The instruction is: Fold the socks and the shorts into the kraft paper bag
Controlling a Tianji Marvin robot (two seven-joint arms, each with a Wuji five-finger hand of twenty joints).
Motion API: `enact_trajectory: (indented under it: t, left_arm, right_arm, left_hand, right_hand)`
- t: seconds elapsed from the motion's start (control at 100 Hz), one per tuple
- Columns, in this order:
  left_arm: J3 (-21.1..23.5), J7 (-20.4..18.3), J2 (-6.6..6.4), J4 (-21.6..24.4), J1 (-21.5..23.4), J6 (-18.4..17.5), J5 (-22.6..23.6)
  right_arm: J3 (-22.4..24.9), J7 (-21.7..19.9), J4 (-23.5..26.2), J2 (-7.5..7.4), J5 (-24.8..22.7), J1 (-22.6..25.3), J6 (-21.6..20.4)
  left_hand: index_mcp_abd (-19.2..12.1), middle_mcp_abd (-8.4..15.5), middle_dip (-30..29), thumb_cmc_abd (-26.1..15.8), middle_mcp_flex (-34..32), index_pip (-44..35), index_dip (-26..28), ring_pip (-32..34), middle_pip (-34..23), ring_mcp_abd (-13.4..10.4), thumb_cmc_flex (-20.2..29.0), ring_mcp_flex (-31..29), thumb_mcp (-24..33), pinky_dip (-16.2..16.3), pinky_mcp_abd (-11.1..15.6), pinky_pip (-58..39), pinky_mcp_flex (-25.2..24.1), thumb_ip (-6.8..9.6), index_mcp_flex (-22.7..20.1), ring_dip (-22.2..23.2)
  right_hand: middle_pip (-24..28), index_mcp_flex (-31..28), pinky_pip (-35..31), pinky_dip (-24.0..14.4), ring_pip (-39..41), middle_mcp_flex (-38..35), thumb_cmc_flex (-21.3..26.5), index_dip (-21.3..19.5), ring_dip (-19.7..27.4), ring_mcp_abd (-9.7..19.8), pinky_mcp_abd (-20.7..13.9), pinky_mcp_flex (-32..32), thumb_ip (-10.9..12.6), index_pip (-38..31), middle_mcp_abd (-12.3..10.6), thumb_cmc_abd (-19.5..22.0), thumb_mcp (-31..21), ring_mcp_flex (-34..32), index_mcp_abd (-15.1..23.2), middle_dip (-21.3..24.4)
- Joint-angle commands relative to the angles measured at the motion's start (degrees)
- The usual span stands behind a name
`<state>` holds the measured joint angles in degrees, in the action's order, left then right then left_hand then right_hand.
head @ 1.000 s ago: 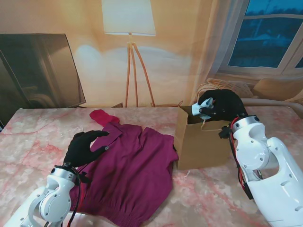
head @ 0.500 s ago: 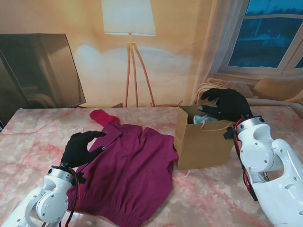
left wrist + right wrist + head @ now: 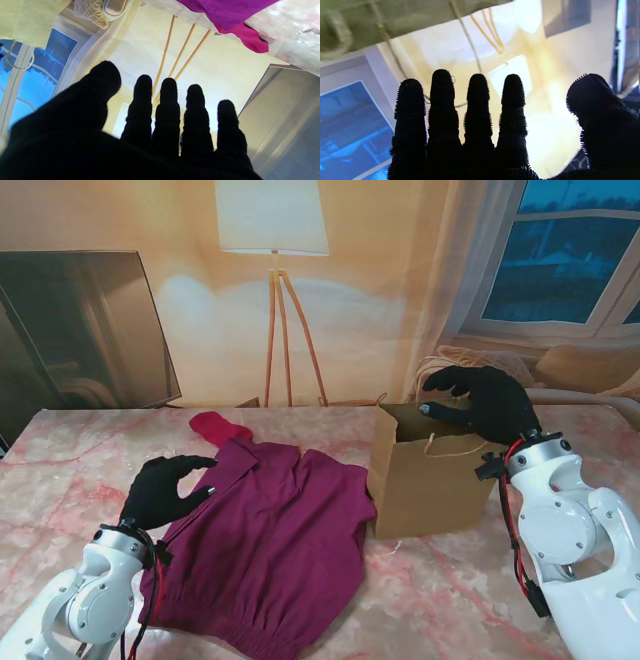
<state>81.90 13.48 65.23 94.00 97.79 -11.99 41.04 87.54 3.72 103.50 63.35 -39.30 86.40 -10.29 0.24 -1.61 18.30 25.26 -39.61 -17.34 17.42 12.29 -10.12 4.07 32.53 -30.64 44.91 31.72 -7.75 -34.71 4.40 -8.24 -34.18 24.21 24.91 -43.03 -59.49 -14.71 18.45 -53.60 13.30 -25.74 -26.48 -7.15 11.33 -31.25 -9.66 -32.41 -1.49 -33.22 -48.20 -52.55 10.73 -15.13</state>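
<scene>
**Two gloved hands held apart, nothing gripped**

Two black-gloved hands are seen over a pink marbled table (image 3: 60,470). The left hand (image 3: 163,492) is held above the near-left part of the magenta shorts (image 3: 270,550), its fingers (image 3: 168,110) spread and lightly curled, with nothing between them; whether the fingertips touch the cloth cannot be told. In the left wrist view the four fingers are shown straight and slightly parted, the thumb set off to one side, and only air lies between them.

The shorts are spread flat and unfolded across the middle of the table, just beside the left wall of the kraft paper bag (image 3: 425,490). A red piece of cloth (image 3: 221,426) (possibly a sock, though this cannot be confirmed) is seen at the far edge of the shorts, partly tucked under them.

The bag is stood upright, its mouth open, to the right of the shorts. The right hand (image 3: 484,403) is held over the far-right rim of the bag, fingers (image 3: 477,105) extended and apart, empty. What lies inside the bag cannot be made out.

Behind the table a floor lamp (image 3: 272,240) is seen.
</scene>
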Motion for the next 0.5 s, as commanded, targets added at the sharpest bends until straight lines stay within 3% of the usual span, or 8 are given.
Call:
enact_trajectory:
  t: [0.0,0.24,0.49]
  left_arm:
    - [0.80,-0.52,-0.74,-0.07,-1.07,0.65,0.11]
    - [1.61,-2.71,-1.00,-1.49,-2.79,2.06,-0.68]
    - [0.95,-2.90,-1.11,-3.53,-4.17,2.64,-0.43]
  right_arm:
    - [0.09,0.78,2.78,0.32,-0.09,2.14,-1.13]
    - [0.94,0.04,8.28,0.24,1.73,8.73,-8.23]
    - [-2.89,-1.86,7.07,-0.38,1.20,11.66,-11.67]
  left_hand:
    - [0.06,-0.77,-0.43,-1.90,2.35,-0.23,-0.14,-0.42,1.00,-1.59,0.09,1.54,-0.93,-2.36,2.54,1.25,-0.36,3.49,-1.11,-0.37]
    - [0.40,-1.48,-0.73,-7.38,3.29,-0.07,-0.42,-0.55,1.09,-1.60,-0.16,2.94,-4.66,-7.34,5.43,1.56,-1.17,4.25,-1.10,-0.99]
    - [0.46,-1.89,-1.15,-12.49,4.11,0.55,-0.59,-0.92,1.60,-1.75,-0.27,4.01,-8.89,-9.75,5.72,1.60,-1.88,5.32,-1.13,-1.73]
  right_hand:
    - [-1.66,0.61,1.83,-0.78,-2.06,2.81,-1.70,-0.37,1.43,2.08,-2.73,1.13,3.59,1.40,-0.99,1.56,-0.03,1.90,0.51,1.03]
    - [-3.80,2.25,5.27,0.59,-3.71,3.91,-2.23,0.13,3.23,2.76,-4.90,1.54,4.04,2.67,-0.54,3.71,-1.27,3.70,-0.19,1.91]
    - [-5.53,4.54,7.81,1.60,-4.88,5.78,0.36,0.76,4.38,3.39,-6.03,2.94,5.50,4.13,-0.50,7.49,-3.43,5.88,-0.70,2.56]
